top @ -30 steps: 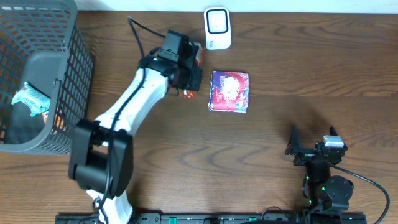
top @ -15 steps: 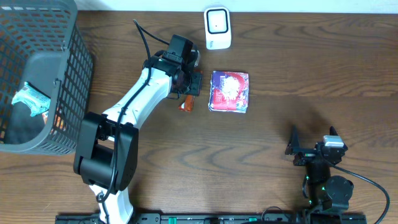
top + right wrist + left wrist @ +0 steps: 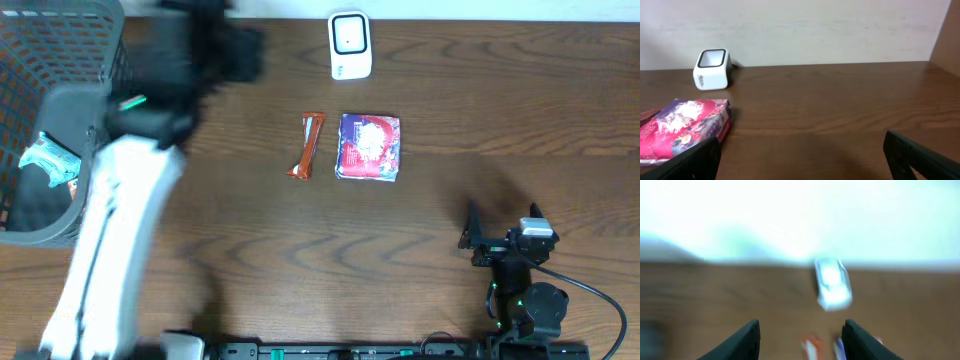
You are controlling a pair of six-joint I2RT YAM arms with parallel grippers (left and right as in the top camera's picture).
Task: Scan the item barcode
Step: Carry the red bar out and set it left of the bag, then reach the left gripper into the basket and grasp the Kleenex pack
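Note:
A slim orange snack bar (image 3: 307, 145) lies loose on the wooden table, just left of a purple and red packet (image 3: 369, 146). The white barcode scanner (image 3: 350, 45) stands at the far edge. My left gripper (image 3: 238, 50) is a dark blur up and to the left of the bar, well apart from it. In the blurred left wrist view the left gripper (image 3: 802, 325) is open with nothing in it, and the scanner (image 3: 832, 282) and the bar (image 3: 811, 347) are ahead. My right gripper (image 3: 500, 243) rests open near the front right; the right wrist view shows the packet (image 3: 685, 122) and the scanner (image 3: 711, 69).
A grey mesh basket (image 3: 120, 70) stands at the left edge and holds a teal packet (image 3: 48, 160). The left arm (image 3: 110, 250) stretches blurred along the basket's right side.
My left gripper opened and let go of the orange bar, which now lies beside the packet. The left arm has swung fast away to the left, toward the basket. The right arm is still.

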